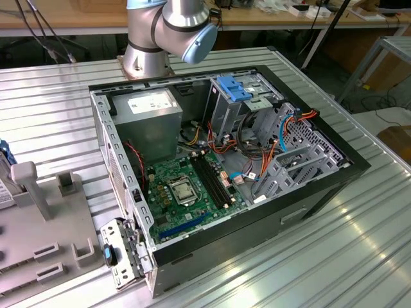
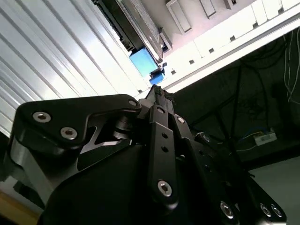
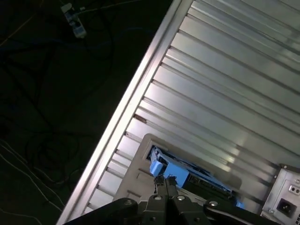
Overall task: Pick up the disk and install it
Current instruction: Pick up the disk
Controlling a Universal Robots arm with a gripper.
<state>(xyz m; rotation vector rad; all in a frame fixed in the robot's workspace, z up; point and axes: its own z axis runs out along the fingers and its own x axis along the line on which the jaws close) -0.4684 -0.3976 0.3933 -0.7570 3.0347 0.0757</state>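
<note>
Exterior view first: the arm (image 1: pixel 170 32) rises from its base at the far edge of the ribbed metal table (image 1: pixel 334 256). The open computer case (image 1: pixel 225 160) lies on its side in the middle, with the green motherboard (image 1: pixel 186 186) exposed and a blue latch (image 1: pixel 234 86) on top of the grey drive cage. Off to the exterior view's left sits a grey holder (image 1: pixel 45 218) with its slots and posts.

Over to the second wrist view, and we are looking along the black linkage of the gripper (image 2: pixel 157 93). Its fingers run together to a single narrow tip, clenched, and we make out nothing between them. Just beyond that tip is the disk (image 2: pixel 142 61), with its bright blue rail end closest to the fingers and its dark slab stretching away from them. It rests on the grey holder (image 2: pixel 187 16), and the table's ribs (image 2: pixel 56 56) spread out on one side of the tool. We cannot tell whether tip and rail touch.

Now the first wrist view: the gripper (image 3: pixel 165 180) again shows two fingers pressed side by side, meeting in a thin seam. The disk (image 3: pixel 176 171) lies directly ahead of the fingertips, blue rail toward us, seated in the pale holder (image 3: pixel 136 180). Past the disk the ribbed table (image 3: pixel 225 70) runs on, and its edge cuts across to a dark floor (image 3: pixel 47 93) strewn with cables. A corner of the computer case (image 3: pixel 286 197) stands well apart from the fingers, off to one side of the disk.
</note>
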